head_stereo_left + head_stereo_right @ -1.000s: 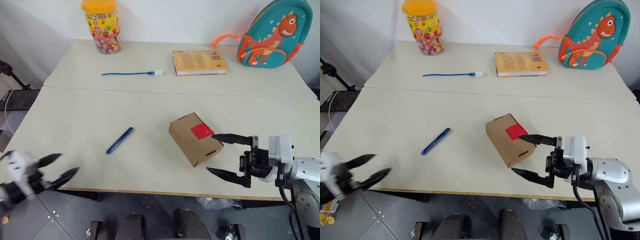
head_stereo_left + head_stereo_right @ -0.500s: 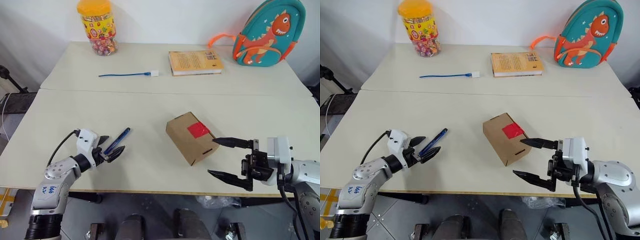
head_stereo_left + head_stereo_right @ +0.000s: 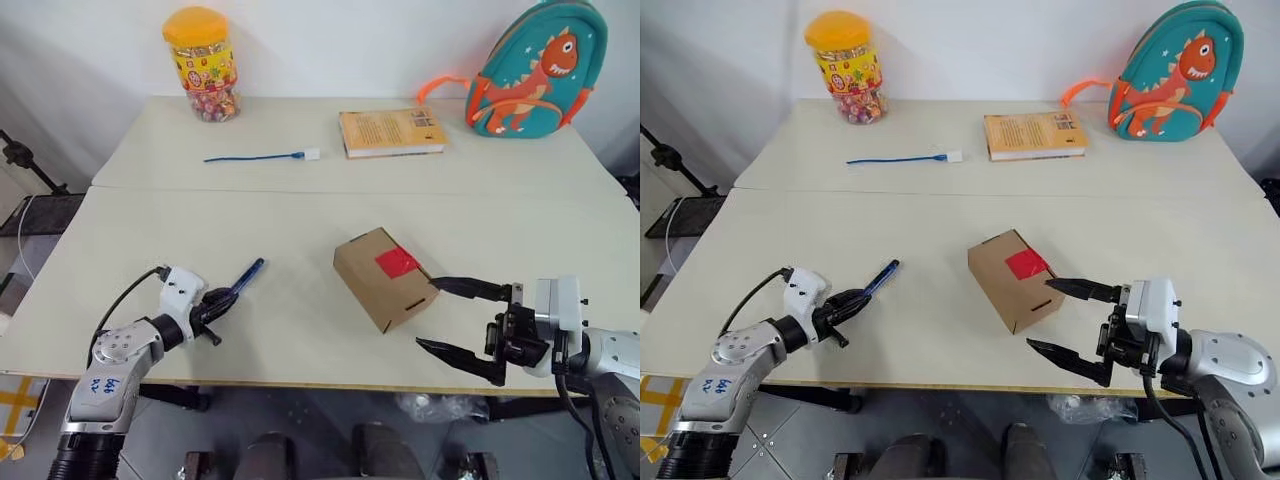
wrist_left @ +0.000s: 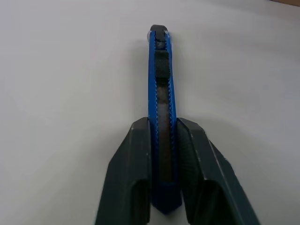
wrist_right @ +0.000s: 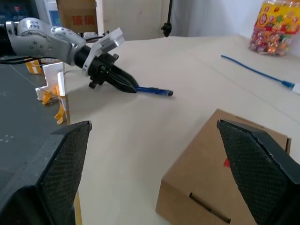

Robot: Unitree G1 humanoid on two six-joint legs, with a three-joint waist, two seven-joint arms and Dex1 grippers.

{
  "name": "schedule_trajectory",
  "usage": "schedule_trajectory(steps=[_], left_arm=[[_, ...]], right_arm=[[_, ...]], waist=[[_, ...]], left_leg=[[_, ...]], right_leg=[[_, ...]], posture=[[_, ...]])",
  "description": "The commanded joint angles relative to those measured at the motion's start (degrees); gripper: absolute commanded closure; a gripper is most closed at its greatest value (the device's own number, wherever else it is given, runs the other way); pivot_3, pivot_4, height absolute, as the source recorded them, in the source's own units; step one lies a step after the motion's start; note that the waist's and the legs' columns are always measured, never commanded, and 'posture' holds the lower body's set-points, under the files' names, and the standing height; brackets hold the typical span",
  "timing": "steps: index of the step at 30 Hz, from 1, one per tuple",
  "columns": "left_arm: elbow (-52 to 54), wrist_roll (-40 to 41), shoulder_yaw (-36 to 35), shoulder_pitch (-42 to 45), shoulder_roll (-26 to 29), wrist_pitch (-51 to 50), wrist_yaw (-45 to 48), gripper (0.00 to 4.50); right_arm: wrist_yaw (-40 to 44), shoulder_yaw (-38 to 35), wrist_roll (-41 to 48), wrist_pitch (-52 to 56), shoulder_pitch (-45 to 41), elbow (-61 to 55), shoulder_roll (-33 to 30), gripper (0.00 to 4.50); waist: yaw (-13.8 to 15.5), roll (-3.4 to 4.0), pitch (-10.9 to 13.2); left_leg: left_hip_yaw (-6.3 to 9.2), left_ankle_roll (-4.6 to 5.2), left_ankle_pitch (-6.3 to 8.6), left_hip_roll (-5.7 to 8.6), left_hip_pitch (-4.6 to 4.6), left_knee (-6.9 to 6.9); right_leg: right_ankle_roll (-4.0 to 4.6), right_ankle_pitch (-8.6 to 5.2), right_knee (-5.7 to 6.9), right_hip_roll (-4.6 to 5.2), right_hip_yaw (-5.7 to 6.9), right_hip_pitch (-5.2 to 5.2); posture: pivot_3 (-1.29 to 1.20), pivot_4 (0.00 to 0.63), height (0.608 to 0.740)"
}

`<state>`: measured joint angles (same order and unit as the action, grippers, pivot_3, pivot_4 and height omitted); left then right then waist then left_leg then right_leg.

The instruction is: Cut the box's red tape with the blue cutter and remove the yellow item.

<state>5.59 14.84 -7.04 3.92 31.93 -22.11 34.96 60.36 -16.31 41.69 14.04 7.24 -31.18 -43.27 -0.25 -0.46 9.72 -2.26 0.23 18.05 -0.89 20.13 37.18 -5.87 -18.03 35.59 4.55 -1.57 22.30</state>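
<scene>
Left end effector point(image 4: 161, 187) is clamped on the blade end of the blue cutter point(image 3: 243, 275), lying on the worktop point(image 3: 300, 215) — slim, stiff, likely slippery, so a mid-body grip is advised. The box point(image 3: 385, 277) with red tape point(image 3: 397, 262) sits centre-right, light, unobstructed. Right end effector point(image 3: 458, 318) is held apart beside it. Cable point(image 3: 262, 157), jar point(image 3: 203, 62) and book point(image 3: 392, 131) lie well clear.

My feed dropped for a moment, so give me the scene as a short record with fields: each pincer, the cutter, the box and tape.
left pincer: fingers shut on the blue cutter, near its blade end
blue cutter: lying flat on the table, rear end pointing away from the left pincer
right pincer: open, beside the box, not touching it
box: closed, resting on the table
red tape: in place over the lid seam, uncut
yellow item: not visible
</scene>
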Motion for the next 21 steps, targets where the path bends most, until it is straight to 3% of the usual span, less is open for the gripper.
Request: schedule_trajectory(steps=[1, 3, 6, 8, 11, 15, 21], left_arm=[[-4.33, -1.12, 4.30, 0.76, 1.16, 2.14, 5.68, 4.07], [-4.53, -0.71, 4.63, 2.47, 2.67, 5.13, 9.34, 4.07], [-2.69, -2.26, 8.28, 5.27, 10.17, 18.87, 23.76, 4.07], [-0.51, -3.28, 12.06, 6.31, 13.06, 22.93, 29.67, 4.07], [2.47, -5.25, 17.62, 8.63, 13.57, 23.33, 33.10, 4.07], [5.06, -10.05, 25.26, 13.72, 9.44, 16.10, 31.45, 4.07], [6.37, -13.26, 29.70, 17.42, 5.20, 8.27, 29.14, 4.07]], right_arm=[[-1.36, -0.96, 1.54, 0.32, -0.71, -2.20, 0.46, 0.00], [-2.19, -0.82, 3.44, 1.74, -0.98, -3.28, 0.35, 0.00], [-1.95, 0.92, 7.70, 5.69, -0.51, -8.44, -1.68, 0.00], [-2.07, 3.07, 7.93, 9.37, 0.16, -10.94, -4.22, 0.00], [-3.05, 6.22, 6.41, 13.28, 1.30, -12.57, -7.08, 0.00], [-7.07, 12.04, -0.04, 15.20, 0.38, -11.59, -7.01, 0.00], [-13.68, 20.51, -12.35, 14.37, -4.61, -8.11, -4.33, 1.87]], waist=[[0.18, 0.00, 0.00], [0.22, 0.00, 0.00], [0.07, -0.03, 0.03], [-0.01, -0.03, 0.04], [-0.04, -0.03, 0.04], [0.03, -0.07, 0.06], [0.07, -0.10, 0.07]], left_leg=[[0.00, 0.00, 0.00, 0.00, 0.00, 0.02], [0.01, 0.00, 0.00, 0.02, 0.06, 0.03], [0.05, -0.02, 0.00, 0.02, 0.28, -0.01], [0.06, -0.08, 0.04, 0.00, 0.33, -0.09], [0.08, -0.06, 0.14, -0.04, 0.39, -0.13], [0.08, 0.09, 0.23, -0.03, 0.55, -0.06], [0.13, 0.23, 0.27, -0.01, 0.93, 0.30]], right_leg=[[0.00, 0.00, 0.01, 0.02, 0.00, 0.01], [0.00, 0.00, 0.00, 0.07, 0.00, 0.05], [0.01, 0.00, -0.06, 0.11, 0.02, 0.27], [0.04, -0.02, -0.10, 0.12, 0.02, 0.35], [0.11, -0.06, -0.24, 0.15, 0.05, 0.37], [0.09, -0.05, -0.39, 0.14, 0.05, 0.40], [-0.04, 0.02, -0.41, -0.01, 0.13, 0.53]], posture=[[0.00, 0.150, 0.740], [0.00, 0.150, 0.740], [0.00, 0.150, 0.740], [0.00, 0.150, 0.740], [0.00, 0.150, 0.740], [0.00, 0.150, 0.740], [0.00, 0.150, 0.740]])
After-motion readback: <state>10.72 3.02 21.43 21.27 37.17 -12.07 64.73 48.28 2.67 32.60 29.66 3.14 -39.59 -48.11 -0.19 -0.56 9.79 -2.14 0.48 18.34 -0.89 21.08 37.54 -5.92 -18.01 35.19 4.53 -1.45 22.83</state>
